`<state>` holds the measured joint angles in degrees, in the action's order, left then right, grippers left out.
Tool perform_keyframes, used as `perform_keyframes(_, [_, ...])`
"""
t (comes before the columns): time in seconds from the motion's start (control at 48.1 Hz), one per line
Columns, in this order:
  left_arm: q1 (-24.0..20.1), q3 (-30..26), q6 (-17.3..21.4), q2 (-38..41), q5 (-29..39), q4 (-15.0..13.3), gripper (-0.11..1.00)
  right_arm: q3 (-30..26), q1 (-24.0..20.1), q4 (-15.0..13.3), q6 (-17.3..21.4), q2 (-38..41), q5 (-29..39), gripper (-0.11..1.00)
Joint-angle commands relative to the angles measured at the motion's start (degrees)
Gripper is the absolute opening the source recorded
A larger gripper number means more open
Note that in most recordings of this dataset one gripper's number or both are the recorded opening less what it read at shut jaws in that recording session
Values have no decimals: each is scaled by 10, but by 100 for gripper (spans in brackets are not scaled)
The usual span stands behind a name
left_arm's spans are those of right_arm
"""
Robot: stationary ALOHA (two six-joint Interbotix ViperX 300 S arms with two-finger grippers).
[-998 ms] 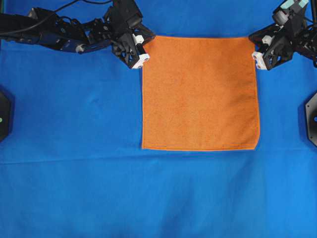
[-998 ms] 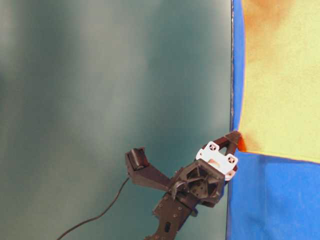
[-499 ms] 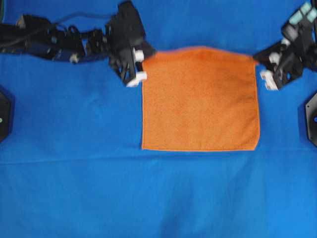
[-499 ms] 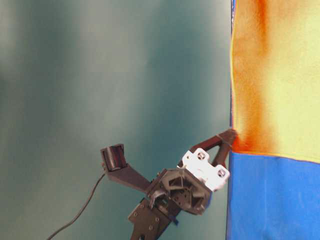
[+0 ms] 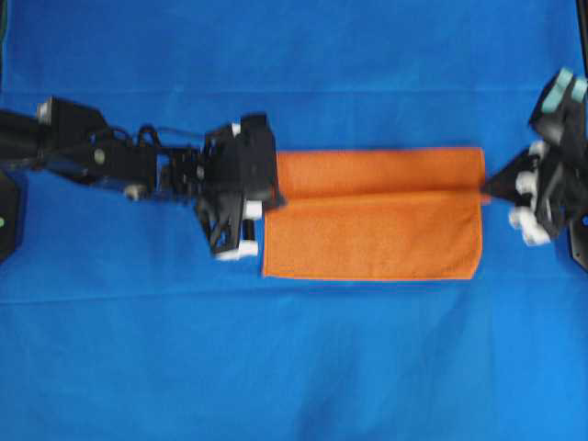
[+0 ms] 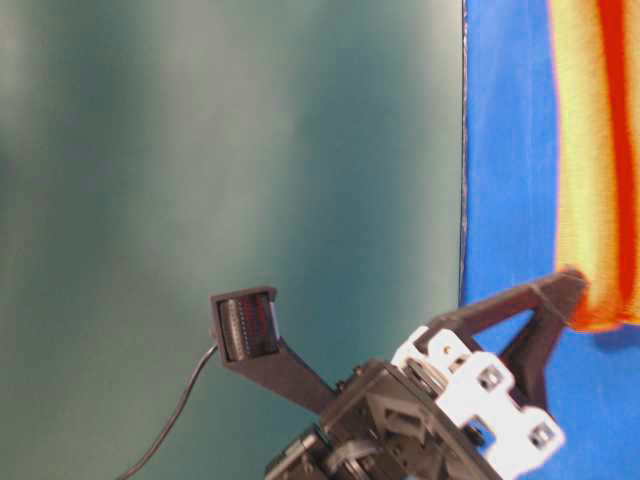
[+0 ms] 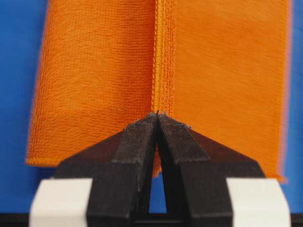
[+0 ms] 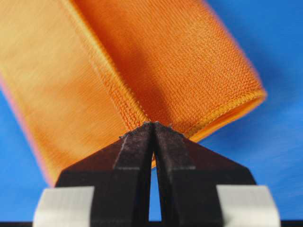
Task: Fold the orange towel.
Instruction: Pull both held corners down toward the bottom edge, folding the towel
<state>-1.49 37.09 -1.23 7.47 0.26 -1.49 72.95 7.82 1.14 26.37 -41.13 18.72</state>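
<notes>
Blue cloth (image 5: pixel 294 367) on table; teal wall (image 6: pixel 220 150) bkgd.

both arms black, angular, skeletal. left gripper (image 5: pixel 273 197) and right gripper (image 5: pixel 489 188): black wedge fingers (image 7: pixel 137 156) on white blocks. thin black cable trails toward 7 o'clock in table-level view.

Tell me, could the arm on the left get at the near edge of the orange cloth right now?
Probably not yet: the left end effector is shut on the orange towel's carried hem. The near edge lies bare on the blue cloth, unobstructed.

Orange towel (image 5: pixel 372 225), blue cloth (image 5: pixel 294 367)
</notes>
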Motion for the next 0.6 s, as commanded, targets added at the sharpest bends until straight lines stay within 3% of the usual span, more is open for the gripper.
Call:
perform_keyframes(0.0, [24, -1, -7, -14, 2, 2, 1, -5, -42, 2, 16, 0, 3, 1])
perform_keyframes(0.208, [54, 7, -23, -13, 2, 1, 1, -4, -100, 2, 54, 11, 2, 1])
perform_keyframes(0.582, [59, 11, -25, 9, -3, 1, 1, -13, -162, 6, 69, 87, -26, 1])
